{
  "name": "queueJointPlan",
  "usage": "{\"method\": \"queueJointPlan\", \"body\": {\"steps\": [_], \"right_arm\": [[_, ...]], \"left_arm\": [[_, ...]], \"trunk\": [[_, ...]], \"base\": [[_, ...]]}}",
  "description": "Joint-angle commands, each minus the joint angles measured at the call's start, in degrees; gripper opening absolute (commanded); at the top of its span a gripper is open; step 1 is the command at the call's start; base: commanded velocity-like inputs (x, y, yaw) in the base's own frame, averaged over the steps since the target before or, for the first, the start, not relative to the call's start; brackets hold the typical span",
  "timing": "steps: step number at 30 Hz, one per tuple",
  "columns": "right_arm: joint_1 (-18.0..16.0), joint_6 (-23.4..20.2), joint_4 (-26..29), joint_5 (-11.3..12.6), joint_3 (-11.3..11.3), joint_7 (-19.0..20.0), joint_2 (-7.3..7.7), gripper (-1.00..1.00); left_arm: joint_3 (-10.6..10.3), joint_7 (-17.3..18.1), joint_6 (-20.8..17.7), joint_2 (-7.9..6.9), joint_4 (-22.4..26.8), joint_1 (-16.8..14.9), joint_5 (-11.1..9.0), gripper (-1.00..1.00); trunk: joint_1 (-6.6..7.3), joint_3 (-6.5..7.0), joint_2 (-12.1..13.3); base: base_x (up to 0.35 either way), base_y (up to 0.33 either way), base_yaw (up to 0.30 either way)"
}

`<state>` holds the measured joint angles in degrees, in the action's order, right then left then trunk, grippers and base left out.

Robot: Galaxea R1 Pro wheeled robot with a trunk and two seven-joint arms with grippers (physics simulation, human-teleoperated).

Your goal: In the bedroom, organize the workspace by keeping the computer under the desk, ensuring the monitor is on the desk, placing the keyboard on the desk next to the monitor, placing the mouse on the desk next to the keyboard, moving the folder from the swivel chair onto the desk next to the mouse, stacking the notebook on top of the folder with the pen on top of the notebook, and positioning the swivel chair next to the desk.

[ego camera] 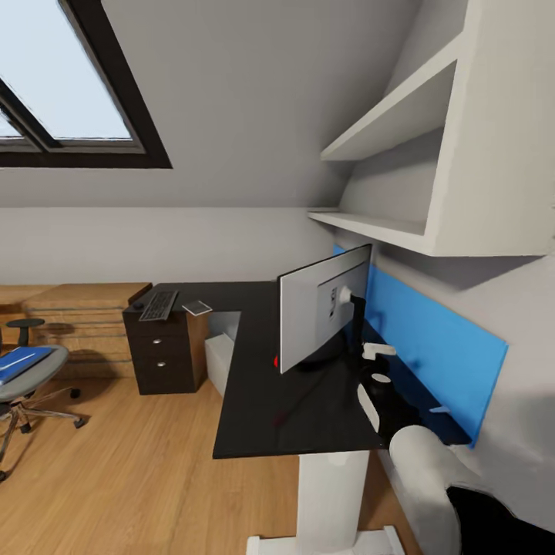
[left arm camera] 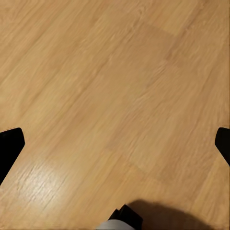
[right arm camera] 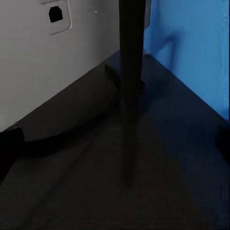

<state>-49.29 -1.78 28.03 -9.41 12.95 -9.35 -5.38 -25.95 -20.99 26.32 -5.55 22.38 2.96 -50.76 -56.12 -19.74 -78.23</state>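
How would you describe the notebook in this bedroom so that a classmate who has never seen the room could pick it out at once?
Find the long L-shaped black desk and follow it to its far end, above the drawer unit with round silver knobs. Three things lie there in a row: a dark mouse, the keyboard, then the notebook. It is the small, flat, greyish rectangle, paler than both neighbours.

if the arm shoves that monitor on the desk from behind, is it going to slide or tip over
The monitor is a wide, thin panel on one slim post, so a push high on its back would probably tip it rather than slide it. Its base rests on the glossy black desk, which looks smooth, so a low push near the base would more likely make it slide.
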Motion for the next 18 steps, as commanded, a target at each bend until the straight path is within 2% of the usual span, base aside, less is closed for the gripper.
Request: {"method": "queueJointPlan", "body": {"steps": [1,2,3,4,6,8,15,18], "right_arm": [[1.63,-2.55,3.57,-0.55,0.25,0.00,-0.34,1.00],[5.18,-6.97,10.97,-0.48,0.10,0.03,-0.91,1.00],[7.19,-9.10,14.96,-0.47,0.04,0.07,-1.30,1.00],[11.09,-12.69,21.96,-0.45,-0.05,0.13,-2.25,1.00],[15.67,-16.13,29.61,-0.44,-0.36,0.17,-3.54,1.00],[18.25,-18.07,34.49,-0.39,-1.47,0.19,-4.34,1.00],[20.96,-19.88,39.82,-0.24,-7.37,0.14,-4.62,1.00],[21.29,-20.01,40.25,0.02,-8.40,0.13,-4.62,1.00]], "left_arm": [[-0.50,-0.46,0.13,-0.08,0.14,0.01,-0.30,1.00],[-0.50,-0.44,0.16,-0.04,0.10,0.02,-0.29,1.00],[-0.52,-0.46,0.14,-0.05,0.09,0.02,-0.29,1.00],[-0.55,-0.43,0.14,-0.06,0.07,0.02,-0.28,1.00],[-0.57,-0.41,0.13,-0.06,0.05,0.03,-0.29,1.00],[-0.55,-0.40,0.13,-0.04,0.04,0.02,-0.30,1.00],[-0.59,-0.35,0.19,-0.07,0.03,0.00,-0.30,1.00],[-0.58,-0.32,0.21,-0.07,0.03,-0.01,-0.30,1.00]], "trunk": [[0.02,-0.05,-0.04],[0.02,-0.05,-0.04],[0.02,-0.05,-0.04],[0.02,-0.05,-0.04],[0.02,-0.05,-0.04],[0.02,-0.05,-0.04],[0.02,-0.05,-0.04],[0.02,-0.05,-0.04]], "base": [[-0.235,0.000,0.000],[-0.185,0.000,0.000],[-0.153,0.000,0.000],[-0.098,0.000,0.000],[-0.064,0.000,0.000],[-0.033,0.000,0.000],[-0.010,0.000,0.000],[-0.002,0.000,0.000]]}}
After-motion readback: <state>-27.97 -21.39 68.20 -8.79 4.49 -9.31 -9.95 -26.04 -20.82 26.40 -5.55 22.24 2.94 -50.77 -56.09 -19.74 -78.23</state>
